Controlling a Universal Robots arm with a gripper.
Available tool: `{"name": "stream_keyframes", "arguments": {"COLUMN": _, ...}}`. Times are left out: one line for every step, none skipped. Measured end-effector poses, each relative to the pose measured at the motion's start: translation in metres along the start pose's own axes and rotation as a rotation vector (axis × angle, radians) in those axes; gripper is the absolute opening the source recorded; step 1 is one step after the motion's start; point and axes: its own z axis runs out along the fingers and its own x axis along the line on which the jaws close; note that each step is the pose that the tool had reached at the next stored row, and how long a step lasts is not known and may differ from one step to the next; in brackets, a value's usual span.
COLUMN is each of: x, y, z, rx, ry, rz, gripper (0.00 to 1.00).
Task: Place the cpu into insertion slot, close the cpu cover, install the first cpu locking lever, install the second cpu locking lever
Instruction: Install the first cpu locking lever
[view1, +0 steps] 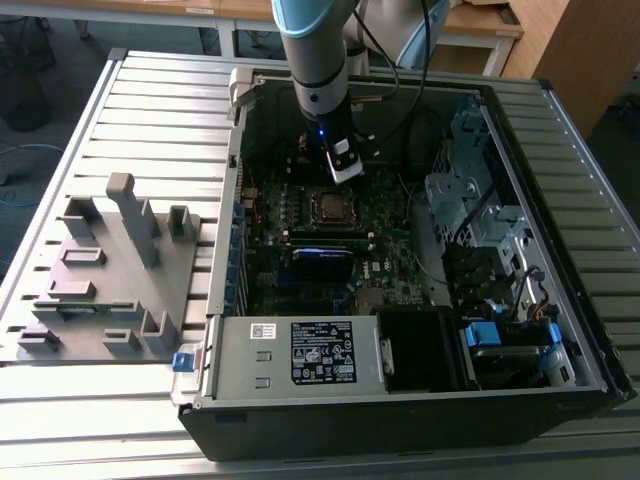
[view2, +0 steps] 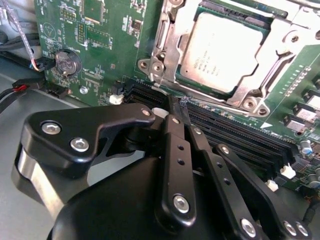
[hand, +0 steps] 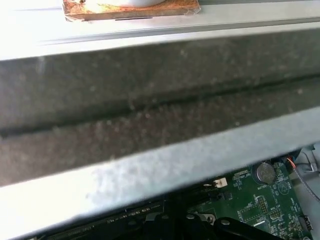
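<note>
**Gripper.** In the exterior view the gripper (view1: 345, 168) hangs from the arm in the upper middle of the frame, inside the open computer case (view1: 420, 425). In the second wrist view the gripper (view2: 175, 103) is clenched. Its black fingers (view2: 175, 145) are drawn together to a single tip with nothing seen between them. The tip stands over the long black memory slots (view2: 235, 135), close to the near edge of the socket. Whether it touches the slots cannot be told.

**Task items.** The cpu (view2: 225, 47) lies seated in the socket just beyond the fingertip, its dull silver top facing up. The cpu cover (view2: 245, 90) lies flat around it, its window framing the chip. In the exterior view the insertion slot (view1: 333, 219) sits at the centre of the frame, directly below the gripper and near it.

**Surroundings, exterior view's left to right.**
- A grey moulded fixture (view1: 110, 270) rests on the slatted metal table (view1: 150, 90).
- The case stands beside it, with a labelled power supply (view1: 300, 350) along its near side.
- A blue part (view1: 480, 335) sits at the lower right.

**Other detail.**
- The green circuit board (view2: 100, 30) carries a coin battery (view2: 66, 61).
- The first wrist view shows the same battery (hand: 264, 172) beyond a grey metal case edge (hand: 150, 170).
</note>
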Motion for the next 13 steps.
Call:
{"name": "stream_keyframes", "arguments": {"x": 0.0000, "y": -0.0001, "z": -0.0001, "rx": 0.0066, "ry": -0.0015, "rz": -0.002, "gripper": 0.10}}
{"name": "stream_keyframes", "arguments": {"x": 0.0000, "y": -0.0001, "z": 0.0001, "rx": 0.0124, "ry": -0.0030, "rz": -0.004, "gripper": 0.10}}
{"name": "stream_keyframes", "arguments": {"x": 0.0000, "y": 0.0000, "z": 0.0001, "rx": 0.0182, "ry": -0.0043, "rz": -0.005, "gripper": 0.10}}
{"name": "stream_keyframes", "arguments": {"x": 0.0000, "y": -0.0001, "z": 0.0000, "rx": 0.0224, "ry": -0.0054, "rz": -0.007, "gripper": 0.10}}
{"name": "stream_keyframes", "arguments": {"x": 0.0000, "y": -0.0001, "z": 0.0000, "rx": 0.0241, "ry": -0.0060, "rz": -0.007, "gripper": 0.10}}
{"name": "stream_keyframes", "arguments": {"x": 0.0000, "y": -0.0002, "z": 0.0000, "rx": 0.0245, "ry": -0.0062, "rz": -0.007, "gripper": 0.10}}
{"name": "stream_keyframes", "arguments": {"x": 0.0000, "y": -0.0002, "z": 0.0000, "rx": 0.0246, "ry": -0.0063, "rz": -0.008, "gripper": 0.10}}
{"name": "stream_keyframes", "arguments": {"x": 0.0000, "y": -0.0002, "z": 0.0001, "rx": 0.0246, "ry": -0.0063, "rz": -0.008, "gripper": 0.10}}
{"name": "stream_keyframes", "arguments": {"x": 0.0000, "y": -0.0001, "z": 0.0001, "rx": 0.0246, "ry": -0.0064, "rz": -0.007, "gripper": 0.10}}
{"name": "stream_keyframes", "arguments": {"x": 0.0000, "y": -0.0001, "z": 0.0002, "rx": 0.0246, "ry": -0.0064, "rz": -0.007, "gripper": 0.10}}
{"name": "stream_keyframes", "arguments": {"x": 0.0000, "y": -0.0002, "z": 0.0003, "rx": 0.0245, "ry": -0.0064, "rz": -0.007, "gripper": 0.10}}
{"name": "stream_keyframes", "arguments": {"x": 0.0001, "y": -0.0002, "z": 0.0004, "rx": 0.0245, "ry": -0.0065, "rz": -0.007, "gripper": 0.10}}
{"name": "stream_keyframes", "arguments": {"x": 0.0001, "y": -0.0002, "z": 0.0005, "rx": 0.0245, "ry": -0.0065, "rz": -0.007, "gripper": 0.10}}
